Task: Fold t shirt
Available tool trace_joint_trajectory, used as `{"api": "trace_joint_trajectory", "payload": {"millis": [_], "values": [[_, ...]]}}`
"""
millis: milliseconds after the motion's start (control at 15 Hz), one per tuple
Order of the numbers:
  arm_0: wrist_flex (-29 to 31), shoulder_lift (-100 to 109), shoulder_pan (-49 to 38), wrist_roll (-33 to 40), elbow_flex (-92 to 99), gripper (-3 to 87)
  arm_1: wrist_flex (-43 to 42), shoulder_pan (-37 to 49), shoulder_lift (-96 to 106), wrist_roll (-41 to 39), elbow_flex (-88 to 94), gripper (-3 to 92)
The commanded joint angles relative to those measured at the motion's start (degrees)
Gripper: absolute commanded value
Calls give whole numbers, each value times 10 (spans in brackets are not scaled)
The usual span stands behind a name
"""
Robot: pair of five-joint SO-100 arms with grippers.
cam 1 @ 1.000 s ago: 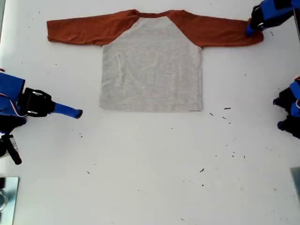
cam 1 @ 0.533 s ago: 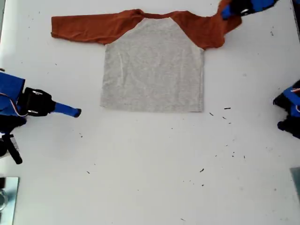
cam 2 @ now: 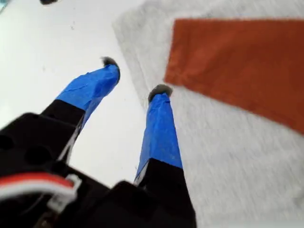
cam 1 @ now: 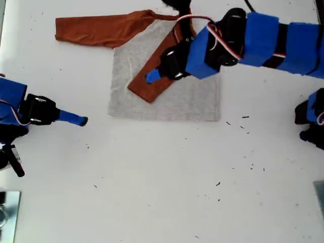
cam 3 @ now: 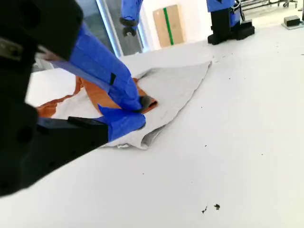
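Note:
The t shirt point(cam 1: 192, 101) lies flat at the back of the white table, grey body up. One rust-orange sleeve point(cam 1: 96, 30) stretches out toward the exterior view's left. The other sleeve point(cam 1: 149, 92) is folded diagonally across the grey body. My first gripper point(cam 1: 152, 77) hovers over that folded sleeve. In the first wrist view it point(cam 2: 135, 76) is open with nothing between its fingers, and the cuff point(cam 2: 237, 61) lies just beyond the tips. My second gripper point(cam 1: 76, 120) rests shut at the exterior view's left, apart from the shirt point(cam 3: 175, 85).
A blue and black arm part point(cam 1: 311, 119) sits at the exterior view's right edge. A metal object point(cam 1: 7, 212) is in its bottom-left corner. Small dark specks dot the white table point(cam 1: 167, 192). A cardboard box point(cam 3: 168, 23) stands far behind.
My first gripper carried the sleeve from the exterior view's upper right across onto the grey body, where it now lies diagonally. The second gripper has not moved.

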Motion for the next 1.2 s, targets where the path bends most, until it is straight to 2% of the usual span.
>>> {"api": "trace_joint_trajectory", "payload": {"millis": [0, 67, 200, 333, 533, 667, 733, 800, 867, 933, 1000, 1133], "values": [[2, 4, -11, -1, 5, 5, 40, 40, 185, -24, 102, 164], [3, 4, -22, -4, 5, -2, 43, 77, 272, -22, 231, 128], [3, 4, -28, -4, 5, -2, -31, 143, 513, -4, 586, 42], [3, 4, -21, -18, 5, -3, -34, 172, 765, 27, 860, 36], [-28, 4, -35, -62, 3, -4, 49, 149, 1056, 69, 1078, 35], [-98, -38, -12, -129, -42, -4, 62, 109, 1111, 98, 1139, 35], [-74, -164, -16, -169, -132, -4, 70, 116, 1111, 78, 1131, 35], [11, -340, -33, -206, -277, -4, 67, 126, 1111, 69, 1133, 35], [120, -487, -76, -207, -437, -4, 62, 128, 1111, 63, 1134, 35], [234, -599, -161, -170, -584, -4, 62, 130, 1111, 62, 1135, 35], [252, -645, -265, -98, -651, -4, 62, 125, 1111, 65, 1135, 35], [277, -729, -486, 110, -742, -4, 65, 120, 1111, 68, 1136, 35]]}}
